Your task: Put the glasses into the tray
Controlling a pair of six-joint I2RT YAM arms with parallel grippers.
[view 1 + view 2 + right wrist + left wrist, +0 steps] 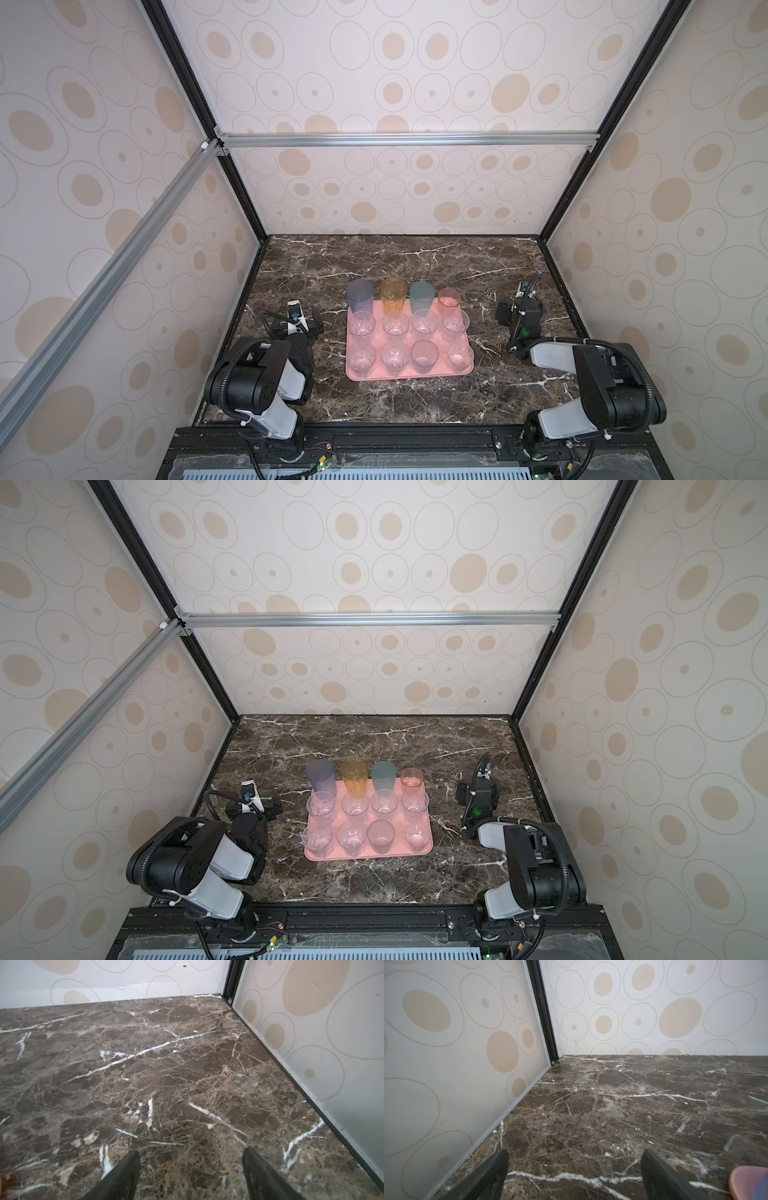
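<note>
Glasses (pixel 424 322) in three rows on tray (pixel 409 376). Left pincer (pixel 575 1153) left of tray, right pincer (pixel 191 1151) right of tray; both open, empty.

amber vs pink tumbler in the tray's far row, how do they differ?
Colour: the amber tumbler is yellow-orange, the pink tumbler is pale salmon.
Height: the amber tumbler stands clearly taller than the pink tumbler.
Place: in both top views the amber tumbler is second from the left in that row, the pink tumbler at its right end.
Shared: both upright, translucent, along the far edge of the tray.
</note>
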